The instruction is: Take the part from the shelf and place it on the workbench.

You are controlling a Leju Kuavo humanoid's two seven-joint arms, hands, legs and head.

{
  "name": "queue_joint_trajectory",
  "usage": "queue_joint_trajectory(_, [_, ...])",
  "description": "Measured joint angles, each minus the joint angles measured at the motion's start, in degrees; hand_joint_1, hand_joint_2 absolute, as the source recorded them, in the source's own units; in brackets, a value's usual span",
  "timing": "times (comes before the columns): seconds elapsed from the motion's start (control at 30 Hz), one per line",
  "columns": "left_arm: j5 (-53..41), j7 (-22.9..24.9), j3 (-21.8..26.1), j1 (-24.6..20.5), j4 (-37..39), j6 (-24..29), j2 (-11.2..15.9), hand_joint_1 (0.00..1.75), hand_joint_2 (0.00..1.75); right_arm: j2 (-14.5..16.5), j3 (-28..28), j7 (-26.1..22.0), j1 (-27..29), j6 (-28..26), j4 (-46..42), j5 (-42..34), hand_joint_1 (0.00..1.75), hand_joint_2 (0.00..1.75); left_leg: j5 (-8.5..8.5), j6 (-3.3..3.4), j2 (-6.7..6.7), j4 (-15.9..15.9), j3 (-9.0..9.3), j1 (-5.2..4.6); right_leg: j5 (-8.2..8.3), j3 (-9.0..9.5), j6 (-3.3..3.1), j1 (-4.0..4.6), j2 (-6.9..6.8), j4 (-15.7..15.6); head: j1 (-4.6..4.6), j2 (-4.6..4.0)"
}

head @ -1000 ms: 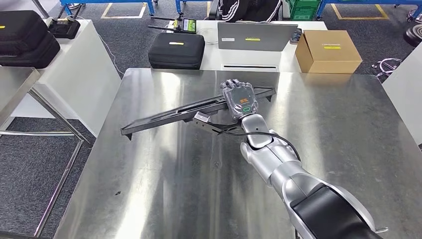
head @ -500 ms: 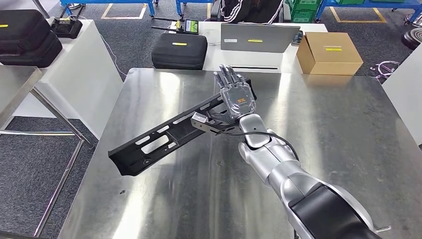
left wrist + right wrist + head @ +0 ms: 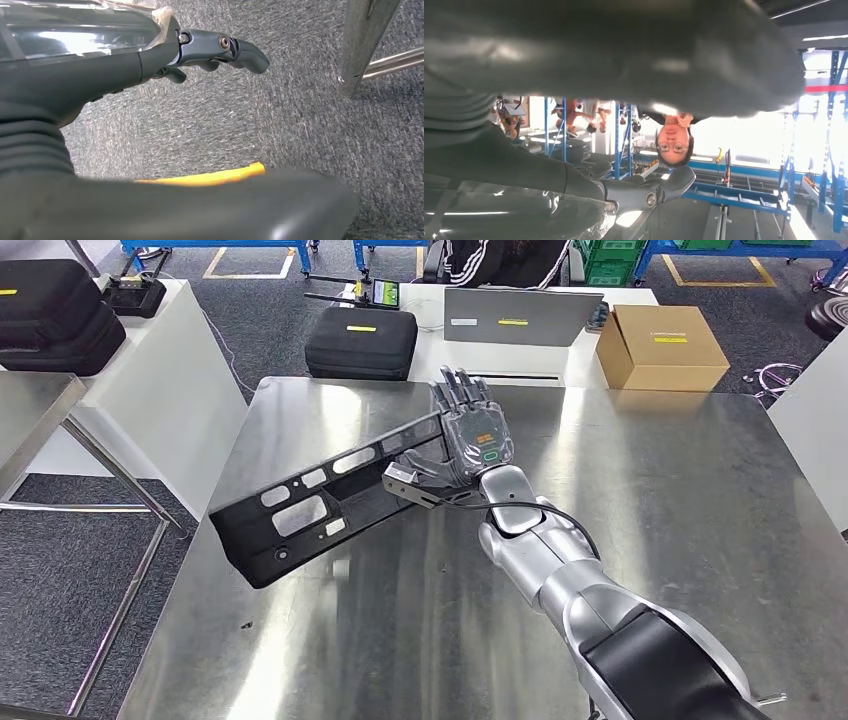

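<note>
A: The right hand [image 3: 473,440] is open at one end of the part [image 3: 330,498], fingers extended along its upper edge, thumb in front. The part is a long black panel with slots, tilted on edge above the workbench [image 3: 640,540]. Its free end reaches out towards the bench's left edge.

B: Is it resting on the bench?

A: Cannot tell. The lower edge looks close to the steel, but contact is not confirmed.

B: Main risk?

A: Leverage. The open hand is at one end only, so no grip steadies the long free end. The part may pivot and strike the bench edge-first.

B: Second risk?

A: Placement near the left edge. If left there, the free end could overhang and tip towards the floor.

B: Surface?

A: Polished steel, probably low friction. A part set down on edge may slide or fall flat.

B: Left hand [image 3: 220,47]?

A: Hanging over grey carpet, fingers extended, holding nothing. It offers no support to the free end.
</note>
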Motion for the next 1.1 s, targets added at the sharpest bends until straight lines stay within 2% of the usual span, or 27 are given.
queue_joint_trajectory(0.57, [-0.46, 0.60, -0.05, 0.00, 0.00, -0.21, 0.00, 0.00, 0.00, 0.01, -0.26, -1.00, -0.52, -0.49, -0.02, -1.33, 0.00, 0.00, 0.00, 0.00, 0.00, 0.00, 0.01, 0.00, 0.00, 0.01, 0.00, 0.00, 0.00, 0.00, 0.00, 0.00])
queue_joint_trajectory(0.77, [-0.47, 0.66, -0.12, 0.00, 0.00, -0.19, 0.01, 0.00, 0.00, 0.43, -1.03, -3.36, -0.59, -1.88, -0.03, -4.24, 0.00, 0.00, 0.00, 0.00, 0.01, 0.00, 0.01, 0.00, 0.00, 0.01, 0.00, 0.00, 0.00, 0.00, 0.00, 0.00])
queue_joint_trajectory(0.9, [-0.40, 0.73, -0.21, 0.00, 0.00, -0.22, 0.09, 0.00, 0.00, 1.33, -2.78, -7.81, -0.85, -1.09, -0.63, -10.25, 0.00, 0.00, 0.00, 0.00, 0.01, 0.00, 0.01, 0.01, 0.00, 0.02, 0.00, 0.00, 0.00, 0.00, 0.00, 0.00])
queue_joint_trajectory(1.1, [0.27, 0.58, -0.20, 0.02, 0.00, -0.38, 0.39, 0.00, 0.00, 3.46, -8.04, -18.23, -0.73, 8.36, -5.00, -27.57, 0.00, 0.00, 0.00, 0.00, 0.00, 0.00, 0.02, 0.01, 0.00, 0.03, 0.00, 0.01, 0.00, 0.00, 0.00, 0.00])
